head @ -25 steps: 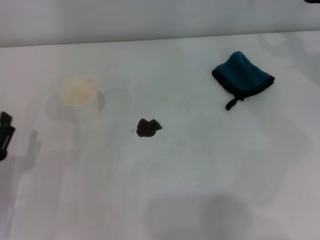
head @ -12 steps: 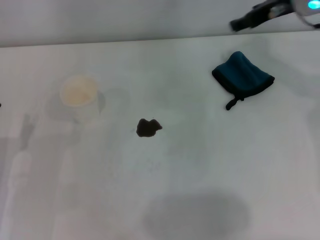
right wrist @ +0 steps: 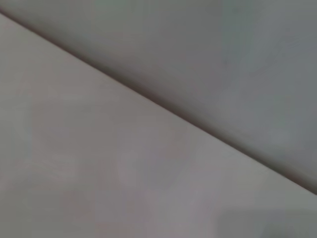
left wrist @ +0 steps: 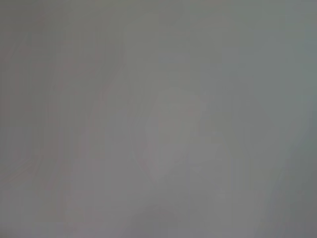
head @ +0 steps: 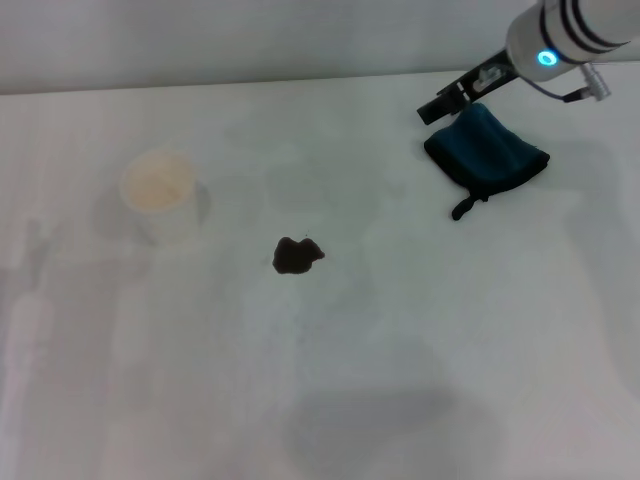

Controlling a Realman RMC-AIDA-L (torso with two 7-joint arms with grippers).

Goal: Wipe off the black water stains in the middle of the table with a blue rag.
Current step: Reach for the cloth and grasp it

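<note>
The blue rag point(head: 487, 152) lies folded on the white table point(head: 400, 330) at the far right, its black loop tag pointing toward me. The black water stain point(head: 296, 255) is a small dark blotch near the table's middle. My right gripper point(head: 432, 110) reaches in from the upper right, its dark tip just above the rag's far left edge, apart from the stain. My left gripper is out of view. The right wrist view shows only bare table point(right wrist: 99, 163) and its edge.
A white cup point(head: 160, 192) stands at the left, to the left of the stain and slightly farther back. The table's far edge runs along the top of the head view, with a grey wall behind it.
My right arm has come in from the upper right and down toward the rag's far edge. My left gripper, seen at the left edge one second ago, has left the view.
</note>
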